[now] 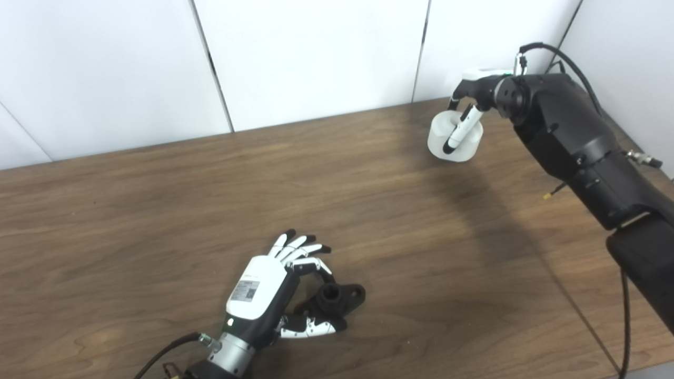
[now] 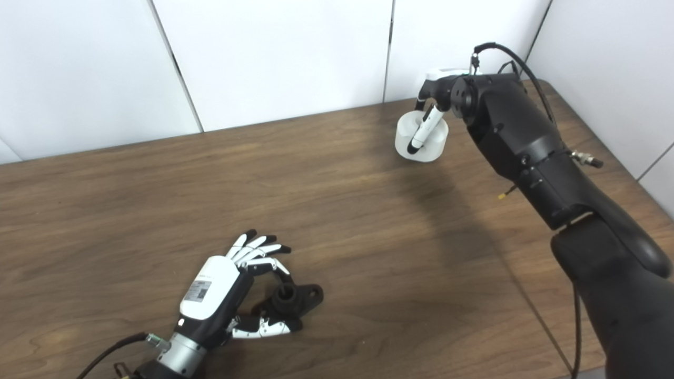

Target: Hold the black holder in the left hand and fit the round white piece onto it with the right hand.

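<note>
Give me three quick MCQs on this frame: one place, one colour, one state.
1. Where is the white piece?
A. far right of the table
B. beside the holder
C. on the holder

2. What colour is the holder?
A. white
B. black
C. red

3. How are the left hand's fingers?
A. clenched on the white piece
B. spread, beside the holder
C. out of view

Key: 1 A, it sits far right under the right hand. 2 B, it is all black. 3 B, the fingers are apart around the holder on the table.

Wooden table [image 1: 158,221], black holder [image 1: 337,300], round white piece [image 1: 455,138]
</note>
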Controlling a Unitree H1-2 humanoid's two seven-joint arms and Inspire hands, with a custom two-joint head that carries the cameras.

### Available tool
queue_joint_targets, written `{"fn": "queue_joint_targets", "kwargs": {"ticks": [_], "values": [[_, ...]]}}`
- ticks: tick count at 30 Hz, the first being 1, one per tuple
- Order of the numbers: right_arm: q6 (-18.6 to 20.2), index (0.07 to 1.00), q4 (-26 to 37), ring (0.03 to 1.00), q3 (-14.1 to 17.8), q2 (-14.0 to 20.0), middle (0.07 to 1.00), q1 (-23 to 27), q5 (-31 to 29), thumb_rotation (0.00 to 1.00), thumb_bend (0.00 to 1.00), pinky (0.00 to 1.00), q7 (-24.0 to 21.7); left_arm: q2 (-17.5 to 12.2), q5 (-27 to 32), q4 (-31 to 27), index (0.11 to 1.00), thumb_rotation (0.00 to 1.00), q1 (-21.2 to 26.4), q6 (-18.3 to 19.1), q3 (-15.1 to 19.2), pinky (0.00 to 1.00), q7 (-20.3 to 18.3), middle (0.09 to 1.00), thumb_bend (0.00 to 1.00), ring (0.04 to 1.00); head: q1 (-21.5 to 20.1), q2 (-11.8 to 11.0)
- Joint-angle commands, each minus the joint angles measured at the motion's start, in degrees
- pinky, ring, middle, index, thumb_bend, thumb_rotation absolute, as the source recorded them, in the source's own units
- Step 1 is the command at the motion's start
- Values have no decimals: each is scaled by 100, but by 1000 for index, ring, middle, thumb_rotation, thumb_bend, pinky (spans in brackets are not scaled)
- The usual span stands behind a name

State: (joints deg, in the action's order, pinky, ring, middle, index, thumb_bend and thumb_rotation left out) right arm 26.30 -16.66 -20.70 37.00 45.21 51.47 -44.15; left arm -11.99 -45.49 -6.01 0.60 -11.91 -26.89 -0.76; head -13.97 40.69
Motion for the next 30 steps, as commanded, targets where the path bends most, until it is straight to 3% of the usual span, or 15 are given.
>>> {"fn": "queue_joint_targets", "kwargs": {"ticks": [1, 4, 8, 14, 30], "values": [[-31, 711, 214, 1000, 0, 238, 925, 283, 154, 350, 931, 1000, 167, -38, -115, 54, 488, 60, -87, 51, -40, 1000, -115, 820, 512, 910, 8, 4], [-67, 707, 325, 1000, -114, 267, 908, 251, 318, 351, 926, 1000, 158, -31, -46, 39, 489, 60, -91, 80, -25, 1000, -157, 823, 512, 914, 8, 4], [-6, 719, 393, 1000, -221, 259, 964, 230, 485, 333, 916, 1000, 78, -23, -67, 43, 488, 60, -84, 97, -28, 1000, -153, 823, 513, 914, -2, 21], [-25, 725, 422, 1000, -270, 285, 975, 213, 581, 329, 928, 1000, 29, -11, -69, 44, 488, 60, -79, 98, -23, 1000, -151, 823, 513, 912, -10, 26], [8, 721, 559, 1000, -221, 291, 978, 102, 752, 317, 940, 1000, 117, -15, -51, 50, 488, 60, -70, 81, -11, 1000, -151, 822, 513, 914, -19, 31]]}}
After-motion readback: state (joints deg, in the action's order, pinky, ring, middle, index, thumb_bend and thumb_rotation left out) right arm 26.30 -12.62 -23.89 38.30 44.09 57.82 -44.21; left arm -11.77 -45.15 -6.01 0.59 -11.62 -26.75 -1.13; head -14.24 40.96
